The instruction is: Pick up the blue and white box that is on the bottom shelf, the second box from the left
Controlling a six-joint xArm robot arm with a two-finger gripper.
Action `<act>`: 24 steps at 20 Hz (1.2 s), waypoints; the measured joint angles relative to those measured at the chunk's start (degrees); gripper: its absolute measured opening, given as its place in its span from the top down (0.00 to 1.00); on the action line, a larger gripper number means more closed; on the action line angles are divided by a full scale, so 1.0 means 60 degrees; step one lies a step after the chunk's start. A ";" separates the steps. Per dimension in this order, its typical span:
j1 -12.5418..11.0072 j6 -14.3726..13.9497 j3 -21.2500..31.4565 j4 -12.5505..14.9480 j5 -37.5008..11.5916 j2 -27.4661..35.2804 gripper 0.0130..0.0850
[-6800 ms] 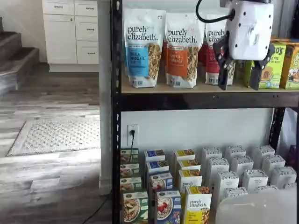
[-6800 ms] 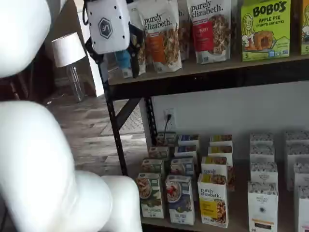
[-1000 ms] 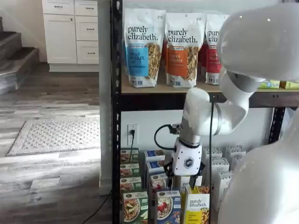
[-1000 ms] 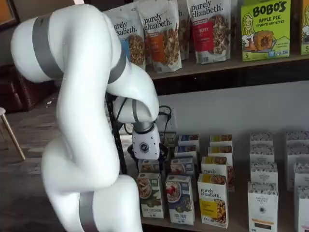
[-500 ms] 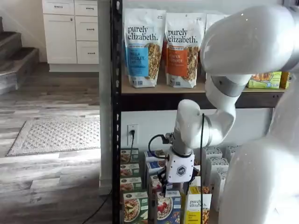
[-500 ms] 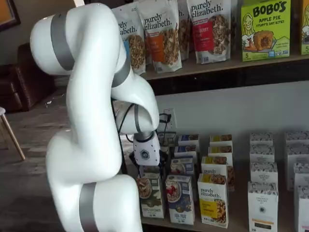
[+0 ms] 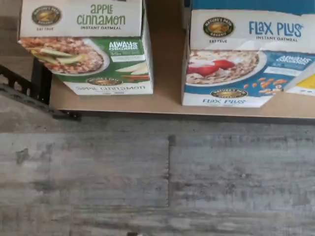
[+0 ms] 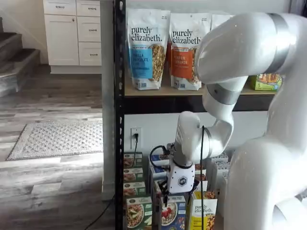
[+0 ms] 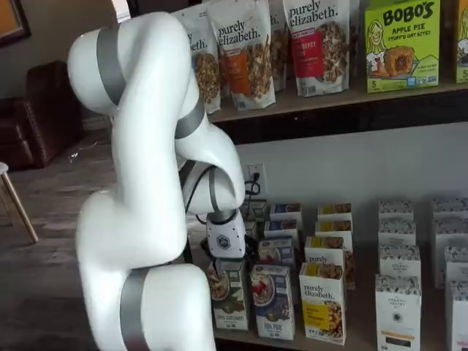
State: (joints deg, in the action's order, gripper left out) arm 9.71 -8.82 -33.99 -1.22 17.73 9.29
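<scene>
The blue and white box [image 8: 172, 212] is seen upright at the front of the bottom shelf [image 7: 167, 101], between a green-trimmed box [image 8: 138, 213] and a yellow box [image 8: 203, 214]. The gripper [image 8: 178, 195] is held just above it; its fingers are wide open.

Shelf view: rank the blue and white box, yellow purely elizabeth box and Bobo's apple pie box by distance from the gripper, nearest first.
1. blue and white box, low, just right of the gripper.
2. yellow purely elizabeth box, next one right.
3. Bobo's box, high up, far right.
</scene>
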 joint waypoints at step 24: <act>-0.0992 0.0219 -0.1939 0.0805 -0.0716 0.2337 0.00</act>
State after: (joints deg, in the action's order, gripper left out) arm 3.76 -7.51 -45.63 3.62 13.43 23.32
